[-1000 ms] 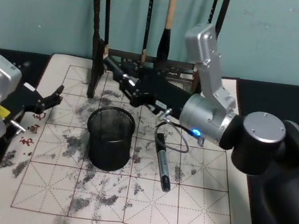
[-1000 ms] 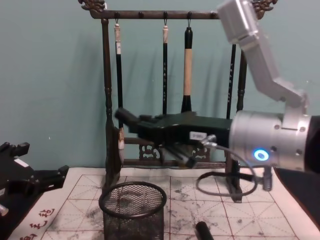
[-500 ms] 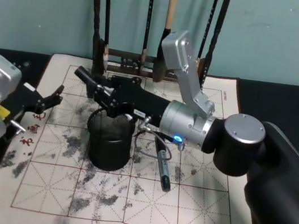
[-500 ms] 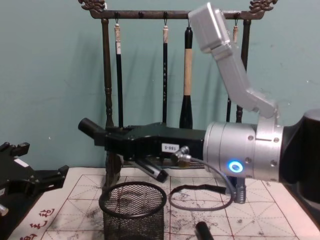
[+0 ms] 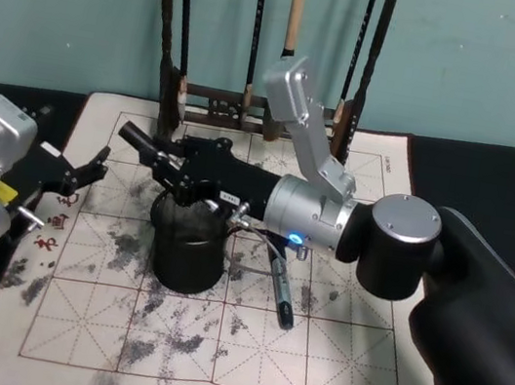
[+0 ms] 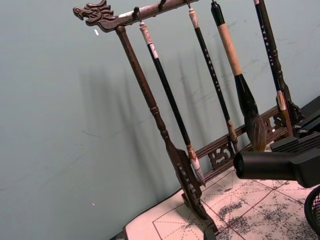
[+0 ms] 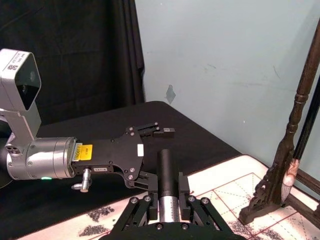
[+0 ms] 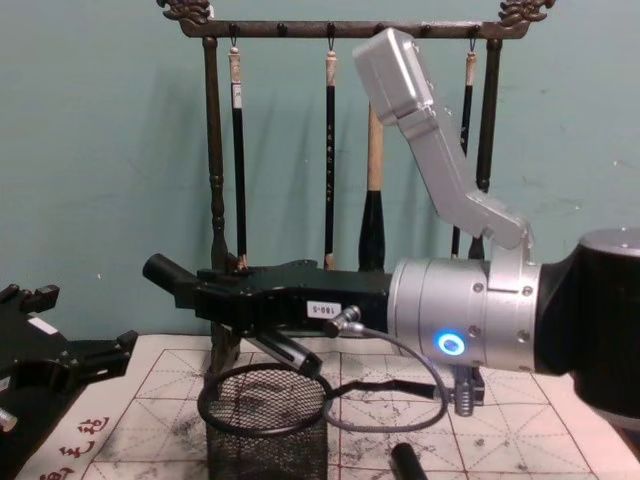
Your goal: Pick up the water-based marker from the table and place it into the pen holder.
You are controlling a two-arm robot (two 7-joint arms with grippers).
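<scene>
Jaws of the right gripper (image 5: 161,165) are clamped on the marker (image 5: 134,137). It is held at a slant above the pen holder (image 5: 189,258), its upper end jutting past the holder's left rim. Against one second ago, this gripper has shifted left and nearer, from in front of the brush rack (image 5: 171,69) to over the holder. Left gripper (image 5: 77,174) is unchanged at the left edge of the mat (image 5: 328,362), jaws parted and empty. A second pen (image 5: 279,290) lies unmoved on the mat, right of the holder. Marker's lower end sticks out below the jaws. In the head view, the gripper covers the holder's far rim. Chest view cuts off the holder's base and most of the second pen.
</scene>
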